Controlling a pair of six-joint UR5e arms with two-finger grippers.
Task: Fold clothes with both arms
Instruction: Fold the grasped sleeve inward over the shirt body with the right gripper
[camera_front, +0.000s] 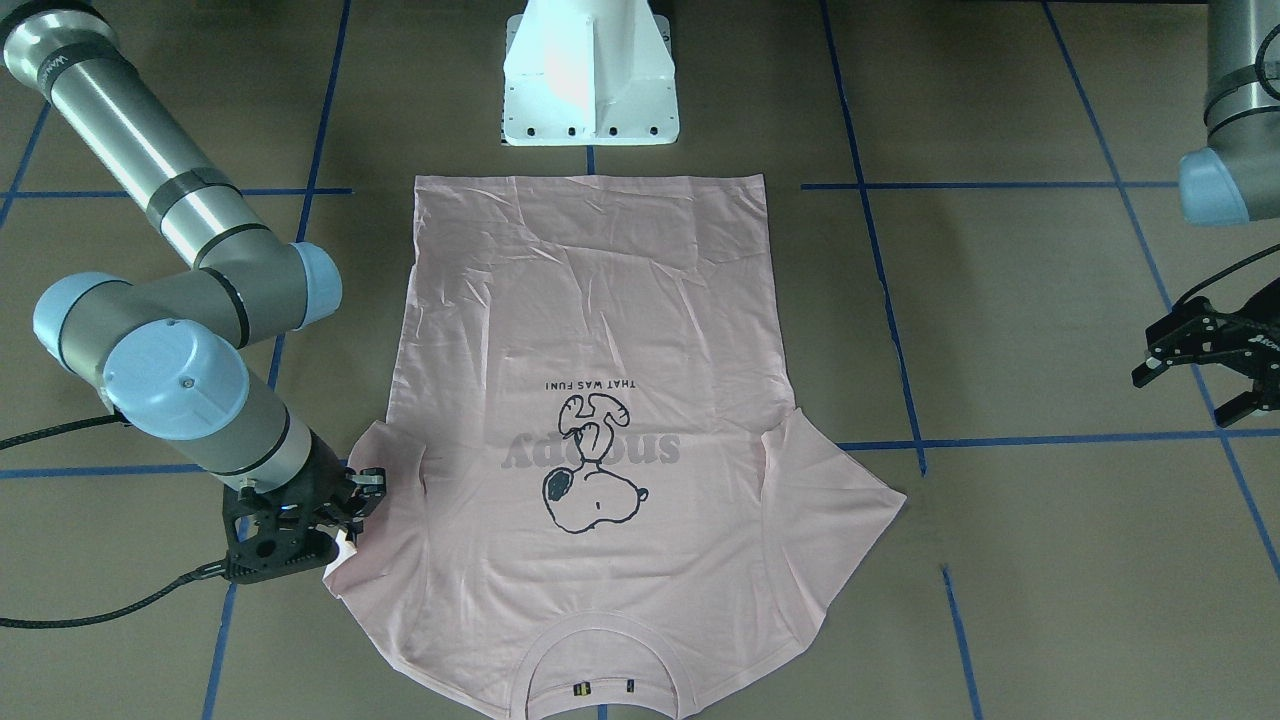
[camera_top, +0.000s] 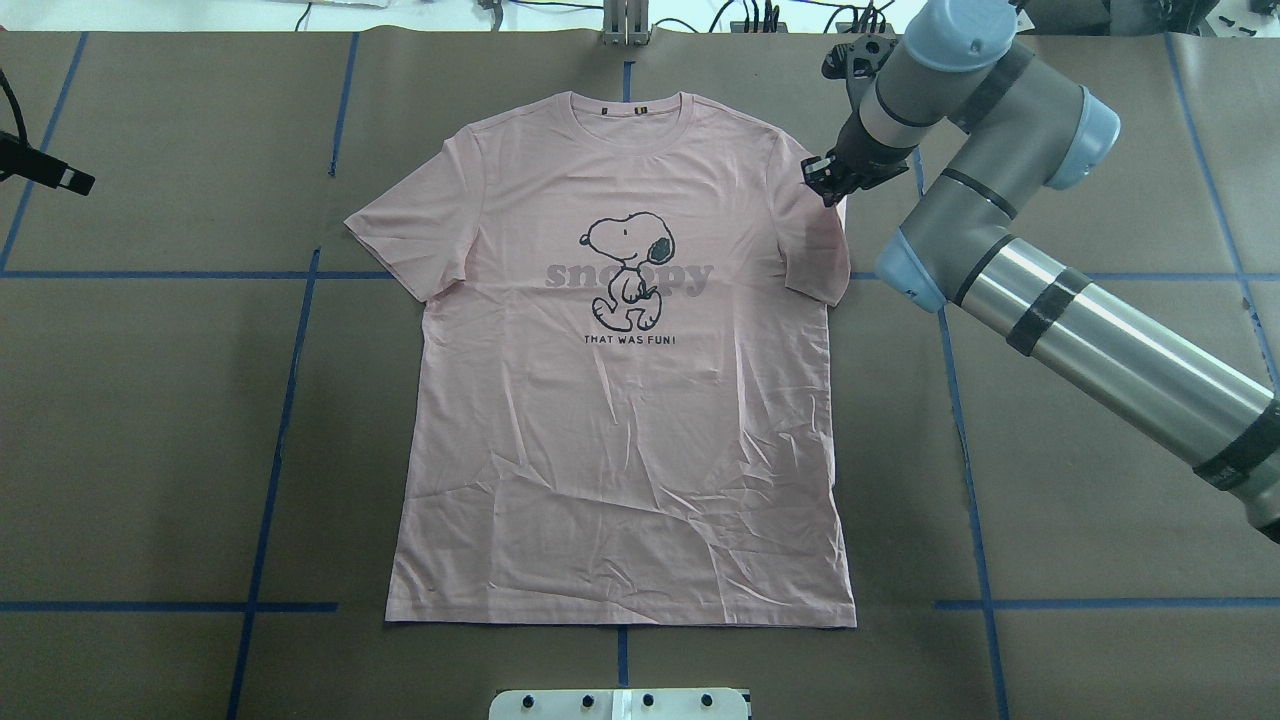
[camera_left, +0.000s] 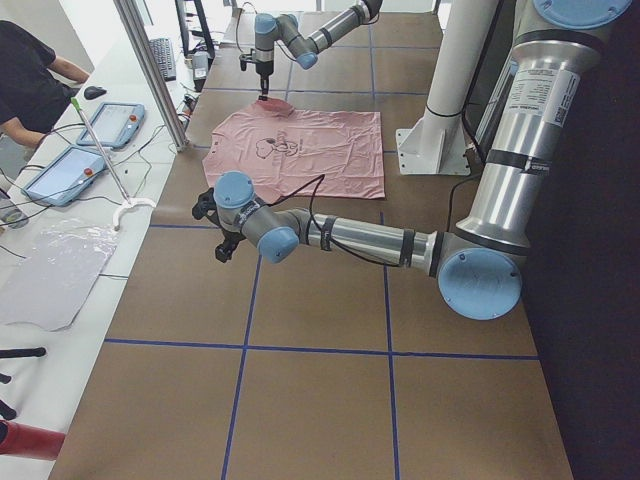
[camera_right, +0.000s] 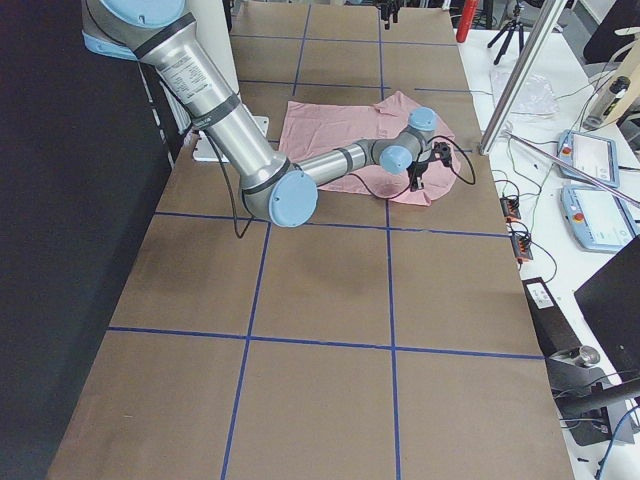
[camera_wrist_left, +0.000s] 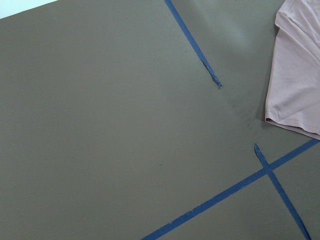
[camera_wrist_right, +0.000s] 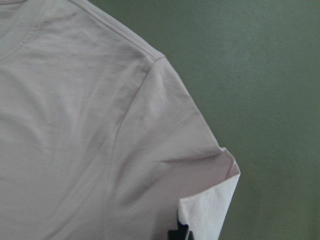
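Note:
The pale pink T-shirt (camera_top: 620, 430) lies flat, dog print up, collar at the far edge; it also shows in the front view (camera_front: 600, 330). My right gripper (camera_top: 826, 180) is down at the outer edge of the shirt's right-hand sleeve, also seen in the front view (camera_front: 342, 525). In the right wrist view the sleeve's corner (camera_wrist_right: 210, 200) is turned up, with a black fingertip (camera_wrist_right: 180, 233) against it, so the gripper is shut on the sleeve. My left gripper (camera_front: 1195, 390) is open and empty, well off the other sleeve (camera_wrist_left: 300, 75).
The white pedestal base (camera_front: 590, 75) stands just on the near side of the shirt's hem. Blue tape lines (camera_top: 270, 470) grid the brown table. A side table with tablets (camera_left: 110, 125), a metal pole (camera_left: 150, 70) and a seated person (camera_left: 30, 70) lie beyond the far edge.

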